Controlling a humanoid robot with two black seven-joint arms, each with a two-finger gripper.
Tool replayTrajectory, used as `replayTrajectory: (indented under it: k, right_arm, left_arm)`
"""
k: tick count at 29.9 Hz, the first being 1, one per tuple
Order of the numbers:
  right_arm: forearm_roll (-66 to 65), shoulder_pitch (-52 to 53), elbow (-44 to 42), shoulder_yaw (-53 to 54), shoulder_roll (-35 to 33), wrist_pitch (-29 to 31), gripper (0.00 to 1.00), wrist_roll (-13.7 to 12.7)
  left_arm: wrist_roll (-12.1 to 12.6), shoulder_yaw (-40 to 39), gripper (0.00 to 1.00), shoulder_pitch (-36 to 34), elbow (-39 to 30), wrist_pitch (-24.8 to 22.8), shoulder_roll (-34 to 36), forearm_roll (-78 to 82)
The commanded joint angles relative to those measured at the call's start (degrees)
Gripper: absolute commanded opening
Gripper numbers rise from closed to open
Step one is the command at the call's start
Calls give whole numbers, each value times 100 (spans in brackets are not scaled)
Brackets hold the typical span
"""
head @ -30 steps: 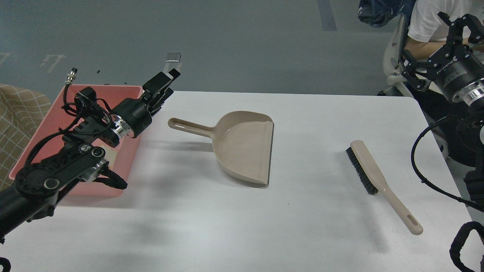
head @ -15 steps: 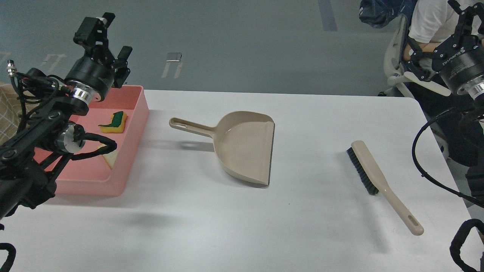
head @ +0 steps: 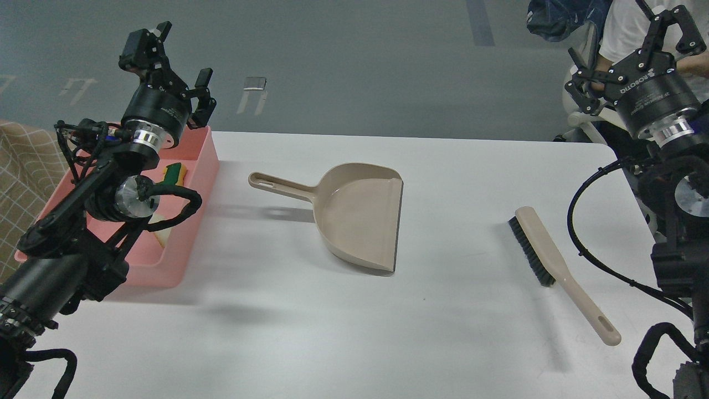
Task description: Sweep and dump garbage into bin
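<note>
The pink bin [head: 188,221] stands at the table's left edge. Inside it a yellow sponge piece with dark green backing [head: 174,173] and a bit of an off-white strip [head: 160,237] show past my left arm. My left gripper [head: 169,69] is raised above the bin's far end, open and empty. My right gripper [head: 631,41] is raised at the far right, off the table, open and empty. The beige dustpan [head: 357,219] lies empty mid-table. The beige brush with black bristles [head: 545,255] lies to the right.
A person in a white shirt [head: 631,22] sits on a chair behind the table's far right corner. A beige checked cloth [head: 22,172] lies left of the bin. The grey floor lies beyond the table's far edge.
My left arm rose from over the bin and swung up, and its gripper now points upward. My right gripper moved left and further into view. Dustpan and brush stayed put.
</note>
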Motion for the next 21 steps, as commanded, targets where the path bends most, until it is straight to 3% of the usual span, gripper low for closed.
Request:
replayTrajectory:
  k: [1,8,10,12,17,21]
  right_arm:
    - [0,42,-114,-23,62,12,100,101]
    - [-79,50,-271,-84,18,17,100,163]
    - [-202,112,-456,-93,18,17,100,268]
    - [-193,103,-465,-102,27,17,100,452]
    - [-176,59,-404,-93,18,17,100,576]
    - [-167,77,-386,-93,18,17,100,585]
  left_arm:
    - [-129,-24,98,3,-32,-12,49,102]
    - [-306,-130,98,-6,-76,-3,23,138]
    - [-472,-156,98,3,-76,-11,-56,94]
    - [-482,-95,98,3,-102,-55,-91,103]
    - [-438,-121,98,-49,-138,-292,-171,103]
    - [-447,-174,98,-67,-199,-792,-109,94]
